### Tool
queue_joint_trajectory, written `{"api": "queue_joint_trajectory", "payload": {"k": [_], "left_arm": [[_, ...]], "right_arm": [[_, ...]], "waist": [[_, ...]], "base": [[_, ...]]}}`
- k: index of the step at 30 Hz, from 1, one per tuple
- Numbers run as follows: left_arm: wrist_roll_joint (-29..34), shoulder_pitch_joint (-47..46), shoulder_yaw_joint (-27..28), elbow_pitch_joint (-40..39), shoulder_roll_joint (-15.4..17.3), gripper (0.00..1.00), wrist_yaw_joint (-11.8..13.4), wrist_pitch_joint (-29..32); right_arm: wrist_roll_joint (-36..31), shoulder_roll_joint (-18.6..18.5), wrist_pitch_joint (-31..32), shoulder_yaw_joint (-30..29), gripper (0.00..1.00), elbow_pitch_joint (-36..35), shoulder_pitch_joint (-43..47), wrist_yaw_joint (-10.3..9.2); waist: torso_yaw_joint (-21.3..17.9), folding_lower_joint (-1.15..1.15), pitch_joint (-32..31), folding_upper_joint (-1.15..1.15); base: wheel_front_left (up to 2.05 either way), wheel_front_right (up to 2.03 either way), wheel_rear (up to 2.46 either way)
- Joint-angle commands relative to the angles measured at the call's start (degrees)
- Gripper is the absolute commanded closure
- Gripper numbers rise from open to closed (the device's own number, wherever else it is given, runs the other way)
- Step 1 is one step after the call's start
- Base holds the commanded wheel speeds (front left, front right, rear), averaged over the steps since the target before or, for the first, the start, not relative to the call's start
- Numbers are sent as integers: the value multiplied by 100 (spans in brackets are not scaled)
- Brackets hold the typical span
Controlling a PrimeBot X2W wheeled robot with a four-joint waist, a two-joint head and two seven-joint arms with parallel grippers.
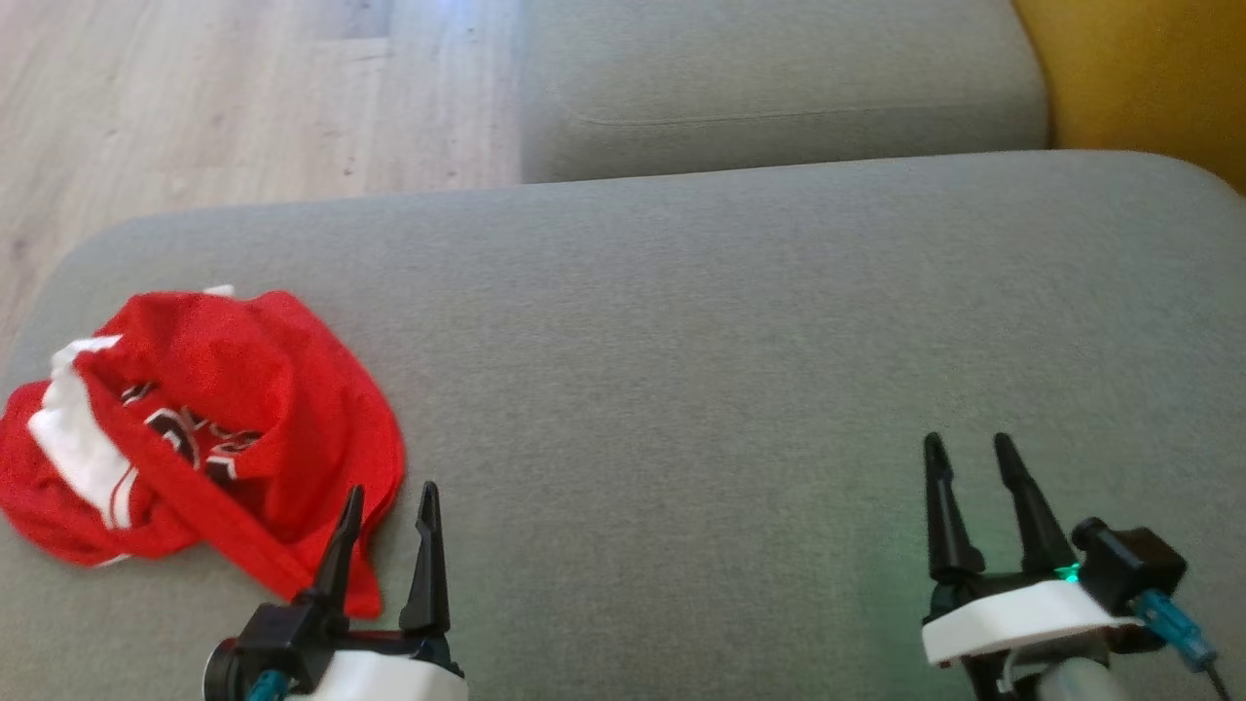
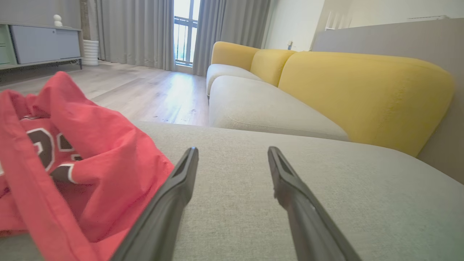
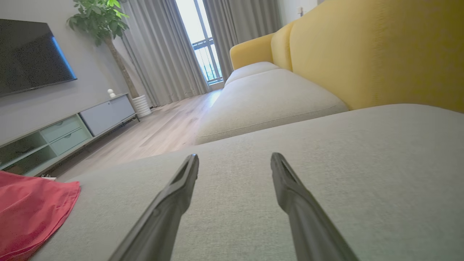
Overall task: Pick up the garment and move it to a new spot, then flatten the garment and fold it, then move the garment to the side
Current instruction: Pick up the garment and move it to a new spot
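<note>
A crumpled red garment (image 1: 209,428) with white trim and dark printed lettering lies bunched at the left end of the grey sofa cushion (image 1: 701,350). My left gripper (image 1: 389,492) stands open at the garment's near right edge, one fingertip over the red cloth and nothing between its fingers. In the left wrist view the garment (image 2: 72,163) rises on the left beside the open left gripper (image 2: 232,152). My right gripper (image 1: 968,444) is open over bare cushion at the lower right, far from the garment. The right wrist view has the garment (image 3: 29,214) at its lower left and the right gripper (image 3: 235,157) open.
A second grey seat cushion (image 1: 779,88) lies beyond the first, with a yellow backrest (image 1: 1149,78) at the right. Wooden floor (image 1: 224,107) runs past the cushion's left and far edges. A TV cabinet (image 3: 65,134) and a potted plant (image 3: 105,25) stand across the room.
</note>
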Motion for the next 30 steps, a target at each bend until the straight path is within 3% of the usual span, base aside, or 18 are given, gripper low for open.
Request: {"api": "queue_joint_trajectory", "payload": {"k": [1, 9, 19, 30], "left_arm": [[-5, -290, 174, -150, -12, 0, 35, -38], [115, -206, 336, -97, -12, 0, 122, -38], [333, -65, 600, -46, -12, 0, 34, -38], [437, 25, 794, -99, -13, 0, -16, -38]], "right_arm": [[35, -51, -61, 191, 0, -156, -221, 44], [168, -51, -61, 507, 0, -146, -156, 44], [408, -51, -61, 919, 0, -44, -42, 44], [555, -51, -61, 1170, 0, -32, 16, 44]], "waist": [[98, 0, -18, 0], [689, 0, -119, 0], [1600, 0, -337, 0], [2002, 0, -422, 0]], "base": [[0, 0, 0], [0, 0, 0], [0, 0, 0], [0, 0, 0]]}}
